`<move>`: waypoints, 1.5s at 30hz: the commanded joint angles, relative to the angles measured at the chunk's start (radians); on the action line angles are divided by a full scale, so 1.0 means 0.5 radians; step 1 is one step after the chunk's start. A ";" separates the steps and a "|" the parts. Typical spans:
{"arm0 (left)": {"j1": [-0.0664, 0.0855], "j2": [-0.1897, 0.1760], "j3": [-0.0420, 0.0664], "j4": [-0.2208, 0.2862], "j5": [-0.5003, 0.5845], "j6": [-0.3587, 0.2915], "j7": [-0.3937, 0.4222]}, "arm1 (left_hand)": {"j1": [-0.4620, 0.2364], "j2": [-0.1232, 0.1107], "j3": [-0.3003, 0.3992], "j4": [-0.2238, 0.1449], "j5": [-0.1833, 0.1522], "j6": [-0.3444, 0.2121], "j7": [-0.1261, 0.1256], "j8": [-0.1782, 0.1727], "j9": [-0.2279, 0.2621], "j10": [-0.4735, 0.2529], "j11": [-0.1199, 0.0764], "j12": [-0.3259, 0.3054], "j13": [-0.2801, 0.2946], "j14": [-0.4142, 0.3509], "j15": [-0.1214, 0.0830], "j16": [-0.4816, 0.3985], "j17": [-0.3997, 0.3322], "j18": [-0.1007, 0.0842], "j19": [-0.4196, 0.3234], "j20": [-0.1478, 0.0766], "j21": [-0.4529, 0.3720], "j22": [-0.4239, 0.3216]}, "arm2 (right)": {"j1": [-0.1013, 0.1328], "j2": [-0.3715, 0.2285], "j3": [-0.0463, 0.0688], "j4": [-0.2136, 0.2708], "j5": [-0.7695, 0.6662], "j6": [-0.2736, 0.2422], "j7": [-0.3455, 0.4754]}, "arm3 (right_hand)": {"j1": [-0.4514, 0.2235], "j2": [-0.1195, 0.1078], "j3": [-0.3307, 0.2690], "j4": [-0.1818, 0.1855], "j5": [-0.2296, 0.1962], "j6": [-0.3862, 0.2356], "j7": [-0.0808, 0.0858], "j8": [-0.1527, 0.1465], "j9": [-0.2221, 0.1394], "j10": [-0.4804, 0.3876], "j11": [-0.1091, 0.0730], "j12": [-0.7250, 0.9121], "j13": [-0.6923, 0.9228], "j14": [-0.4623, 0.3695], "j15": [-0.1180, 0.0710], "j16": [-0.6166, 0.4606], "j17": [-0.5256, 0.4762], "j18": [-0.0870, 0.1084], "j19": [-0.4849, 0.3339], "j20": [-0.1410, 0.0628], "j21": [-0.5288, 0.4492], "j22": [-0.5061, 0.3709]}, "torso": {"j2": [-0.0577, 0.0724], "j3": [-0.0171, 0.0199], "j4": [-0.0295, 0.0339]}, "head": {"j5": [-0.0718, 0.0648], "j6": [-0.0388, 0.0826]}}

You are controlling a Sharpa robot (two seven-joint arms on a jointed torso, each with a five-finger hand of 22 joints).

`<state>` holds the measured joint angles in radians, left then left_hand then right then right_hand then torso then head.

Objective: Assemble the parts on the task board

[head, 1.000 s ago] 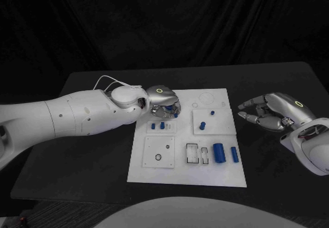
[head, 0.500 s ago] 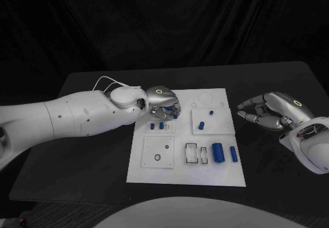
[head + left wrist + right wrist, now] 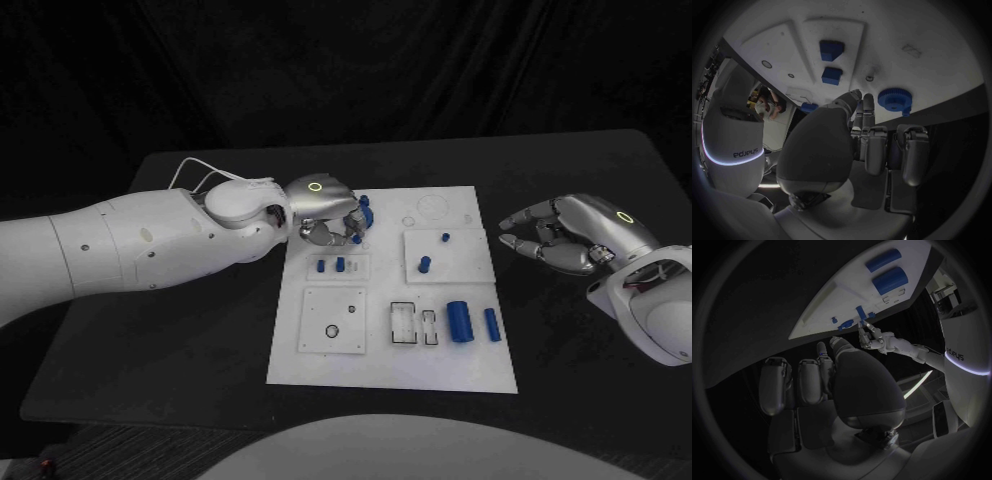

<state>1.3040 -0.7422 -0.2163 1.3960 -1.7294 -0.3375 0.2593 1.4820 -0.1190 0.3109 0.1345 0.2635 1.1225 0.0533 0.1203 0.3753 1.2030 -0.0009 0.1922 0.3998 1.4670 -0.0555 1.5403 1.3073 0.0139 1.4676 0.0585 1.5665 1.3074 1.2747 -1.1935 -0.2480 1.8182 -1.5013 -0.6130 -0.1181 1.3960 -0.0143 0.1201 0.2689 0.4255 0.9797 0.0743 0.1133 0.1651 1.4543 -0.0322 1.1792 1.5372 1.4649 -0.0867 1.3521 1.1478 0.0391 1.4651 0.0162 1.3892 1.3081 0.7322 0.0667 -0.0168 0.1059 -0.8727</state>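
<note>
Looking down at the desk (image 3: 188, 330), I see my left hand (image 3: 326, 212) over the far left corner of the white task board (image 3: 392, 360). Its fingers (image 3: 856, 107) are curled down, and a round blue part (image 3: 894, 99) with a bumpy edge sits right at the fingertips. I cannot tell if the hand really has hold of it or just touches it. In the head view that blue part (image 3: 364, 212) peeks out just beside the hand, on the side toward my other hand.

Two small blue blocks (image 3: 332, 265) stand in a plate just below the left hand, toward me.

My right hand (image 3: 571, 238) hovers off the board, well apart from the left hand. Its fingers are curled in and hold nothing. Two long blue parts (image 3: 472, 322) lie on the board nearer to this hand.
</note>
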 commanded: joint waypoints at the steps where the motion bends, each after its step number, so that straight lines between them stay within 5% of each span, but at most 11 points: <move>1: 0.051 -0.051 0.004 0.059 -0.004 -0.097 -0.010 | -0.025 -0.002 0.019 0.000 -0.025 0.001 -0.004 -0.001 0.014 0.017 -0.002 -0.018 -0.012 0.146 -0.015 -0.014 0.387 -0.026 0.201 -0.015 0.003 0.524 | -0.004 0.003 0.001 -0.004 -0.005 0.007 -0.042 | 0.019 0.009 0.012 -0.003 0.007 0.013 0.000 -0.008 0.001 0.009 0.000 -0.010 -0.750 0.085 -0.015 0.011 -0.002 0.003 0.073 0.004 0.003 0.419 | 0.003 0.0005 0.006 | 0.002 0.000; 8: 0.120 -0.174 0.003 0.153 -0.004 -0.108 -0.046 | -0.049 -0.011 0.047 0.008 -0.036 -0.015 -0.005 -0.022 0.004 0.010 0.000 -0.060 -0.041 0.144 -0.013 -0.017 0.381 -0.025 0.199 -0.015 0.000 0.523 | -0.004 0.016 0.001 -0.017 -0.005 0.009 -0.042 | 0.024 0.010 0.016 -0.006 0.008 0.015 -0.001 -0.008 0.001 0.009 -0.001 -0.012 -0.751 0.085 -0.015 0.010 -0.003 0.003 0.073 0.004 0.003 0.418 | 0.000 0.0011 0.008 | 0.010 0.000; 17: 0.134 -0.233 0.003 0.175 -0.004 -0.007 -0.071 | -0.073 -0.025 0.076 0.017 -0.043 -0.030 0.002 -0.043 -0.008 -0.029 0.007 -0.118 -0.075 0.135 -0.010 -0.029 0.360 -0.021 0.186 -0.013 -0.015 0.518 | -0.004 0.028 0.001 -0.027 0.001 -0.023 -0.019 | 0.040 0.006 0.028 -0.016 0.021 -0.003 -0.009 -0.020 -0.004 0.006 -0.006 -0.018 -0.755 0.084 -0.018 0.012 -0.001 0.004 0.072 0.002 0.003 0.418 | 0.002 -0.0031 0.009 | 0.028 0.000; 45: 0.016 -0.177 0.002 0.108 -0.004 0.108 -0.111 | -0.083 -0.025 0.094 0.015 -0.050 -0.025 0.007 -0.047 -0.010 -0.055 0.018 -0.154 -0.097 0.127 -0.004 -0.037 0.345 -0.019 0.179 -0.009 -0.023 0.514 | -0.005 0.023 0.001 -0.025 0.002 -0.031 -0.007 | 0.045 0.005 0.033 -0.020 0.033 -0.002 -0.011 -0.021 -0.004 0.003 -0.008 -0.026 -0.762 0.084 -0.020 0.012 -0.002 0.004 0.072 0.001 0.002 0.418 | 0.000 0.0001 0.002 | 0.045 0.000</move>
<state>1.3141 -0.8326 -0.2161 1.4500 -1.7298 -0.2967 0.2018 1.4480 -0.1296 0.3525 0.1433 0.2445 1.1087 0.0521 0.1005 0.3701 1.1822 0.0108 0.1188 0.3523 1.4670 -0.0553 1.5277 1.3073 0.0139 1.4676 0.0587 1.5584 1.3073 1.2745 -1.1808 -0.2480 1.8032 -1.4986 -0.6146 -0.1184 1.4094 -0.0093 0.1298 0.2591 0.4360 0.9790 0.0749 0.1073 0.1644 1.4521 -0.0300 1.1687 1.5391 1.4654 -0.0910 1.3521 1.1479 0.0391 1.4651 0.0162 1.3892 1.3075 0.7331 0.0665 -0.0162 0.1289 -0.8727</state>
